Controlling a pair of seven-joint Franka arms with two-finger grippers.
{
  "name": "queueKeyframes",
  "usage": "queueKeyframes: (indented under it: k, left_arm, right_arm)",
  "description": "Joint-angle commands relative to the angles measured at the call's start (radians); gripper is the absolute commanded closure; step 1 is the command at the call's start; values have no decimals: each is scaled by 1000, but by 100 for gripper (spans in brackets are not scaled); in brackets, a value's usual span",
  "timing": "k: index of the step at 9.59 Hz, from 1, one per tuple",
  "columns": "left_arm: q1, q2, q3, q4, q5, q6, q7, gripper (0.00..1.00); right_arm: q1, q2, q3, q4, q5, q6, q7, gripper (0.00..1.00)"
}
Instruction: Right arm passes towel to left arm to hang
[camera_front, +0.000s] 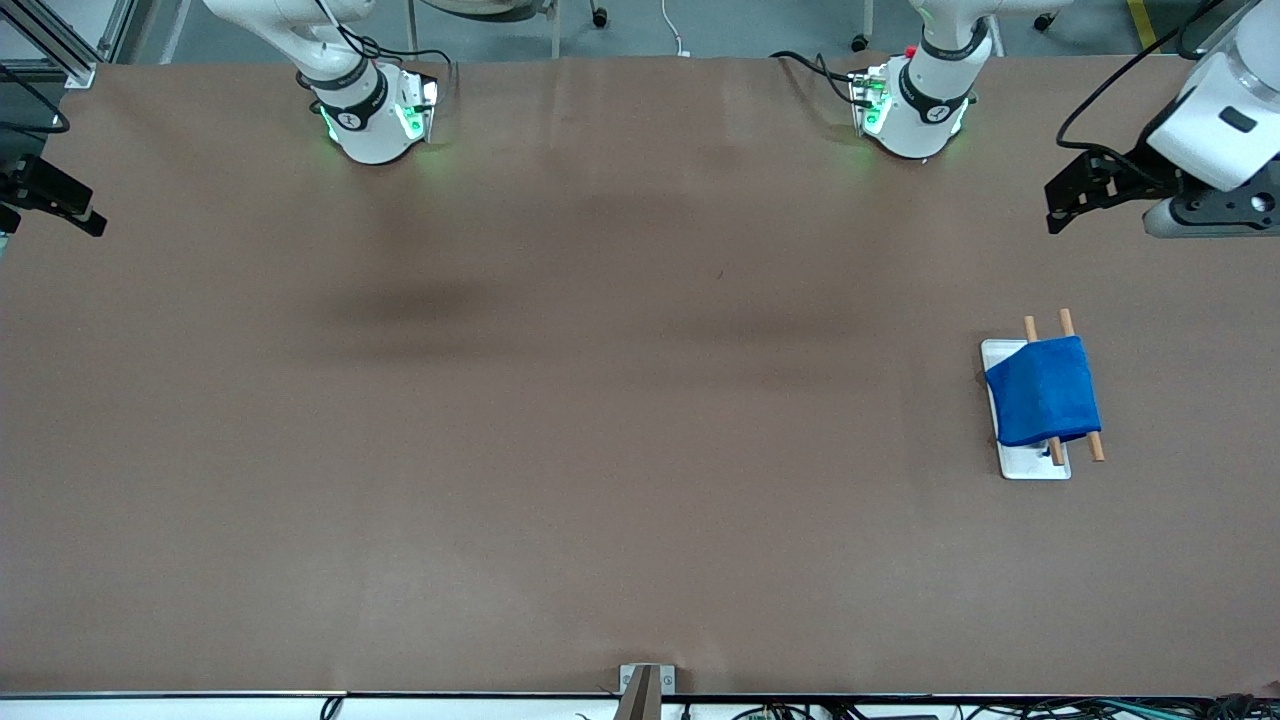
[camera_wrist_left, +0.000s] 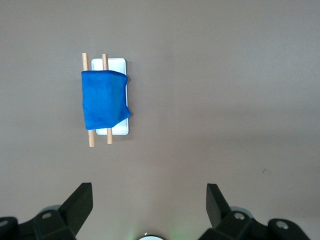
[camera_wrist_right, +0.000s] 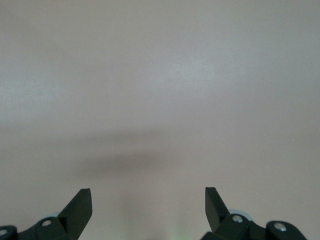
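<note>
The bright blue towel (camera_front: 1043, 390) is draped over two wooden rods (camera_front: 1067, 322) of a small rack with a white base (camera_front: 1035, 464), toward the left arm's end of the table. In the left wrist view the towel (camera_wrist_left: 104, 100) hangs on the rods (camera_wrist_left: 85, 60) above the white base (camera_wrist_left: 118, 65), well apart from my fingers. My left gripper (camera_front: 1065, 200) hovers open over bare table near that end, with nothing between its fingers (camera_wrist_left: 149, 200). At the right arm's end my right gripper (camera_front: 80, 210) waits open and holds nothing, over bare table (camera_wrist_right: 148, 202).
Brown cover (camera_front: 600, 400) spans the whole table. The right arm's base (camera_front: 375, 110) and the left arm's base (camera_front: 915, 105) stand along the edge farthest from the front camera. A small metal bracket (camera_front: 645, 685) sits at the nearest edge.
</note>
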Motion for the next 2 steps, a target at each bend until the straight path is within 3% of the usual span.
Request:
queueKeyframes:
  k: [1, 2]
  left_arm:
    - [7, 24, -3, 8, 2, -9, 4, 0]
    - [10, 24, -3, 12, 2, -9, 7, 0]
  right_arm:
    - [1, 0, 5, 32, -16, -9, -2, 0]
    - [1, 3, 3, 51, -18, -9, 3, 0]
